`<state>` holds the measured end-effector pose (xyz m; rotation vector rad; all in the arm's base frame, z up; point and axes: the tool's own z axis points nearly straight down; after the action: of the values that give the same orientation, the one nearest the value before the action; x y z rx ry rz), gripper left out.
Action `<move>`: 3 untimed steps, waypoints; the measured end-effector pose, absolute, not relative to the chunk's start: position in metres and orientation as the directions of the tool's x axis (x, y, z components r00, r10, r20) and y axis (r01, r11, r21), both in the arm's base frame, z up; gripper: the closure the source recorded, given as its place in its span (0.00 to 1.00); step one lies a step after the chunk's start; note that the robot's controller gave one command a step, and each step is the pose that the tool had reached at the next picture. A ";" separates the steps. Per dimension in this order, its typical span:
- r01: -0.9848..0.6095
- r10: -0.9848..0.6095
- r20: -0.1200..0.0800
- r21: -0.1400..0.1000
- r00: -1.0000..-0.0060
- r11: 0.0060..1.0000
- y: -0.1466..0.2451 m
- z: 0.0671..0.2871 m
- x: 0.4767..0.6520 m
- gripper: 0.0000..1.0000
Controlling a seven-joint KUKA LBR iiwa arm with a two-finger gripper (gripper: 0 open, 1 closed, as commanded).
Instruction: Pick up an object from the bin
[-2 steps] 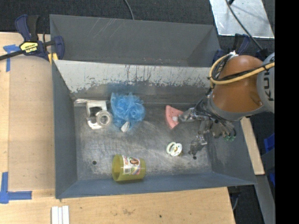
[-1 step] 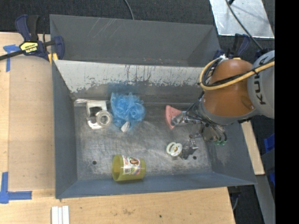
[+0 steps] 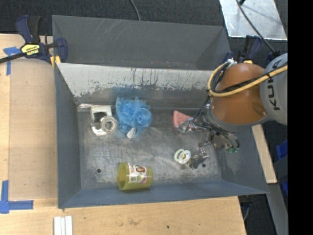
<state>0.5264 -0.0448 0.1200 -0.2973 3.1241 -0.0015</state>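
My gripper [image 3: 210,137] hangs low over the right part of the bin floor, under the arm's orange cover. A small white ring-shaped thing with a green inside [image 3: 182,156] lies just to its left and a little nearer the front. A small pink piece [image 3: 180,117] lies at the gripper's far-left side, close to the back wall. A small dark bit [image 3: 198,164] rests on the floor right below the gripper.
A blue mesh bath pouf [image 3: 133,113] lies at the back middle, with a clear tape dispenser holding a roll [image 3: 101,122] to its left. A yellow-green can [image 3: 133,176] lies on its side at the front. The bin's right wall is close to the gripper.
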 end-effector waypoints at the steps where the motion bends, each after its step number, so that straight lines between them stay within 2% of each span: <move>1: -0.095 -0.095 -0.003 0.000 -0.996 0.996 -0.043 0.078 0.519 0.00; 2: -0.136 -0.136 -0.023 -0.004 -0.990 0.991 -0.039 0.076 0.527 1.00; 3: -0.136 -0.136 -0.023 -0.005 -0.990 0.991 -0.039 0.076 0.527 1.00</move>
<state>0.5269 -0.0395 0.0759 -0.2124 3.1111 -0.0046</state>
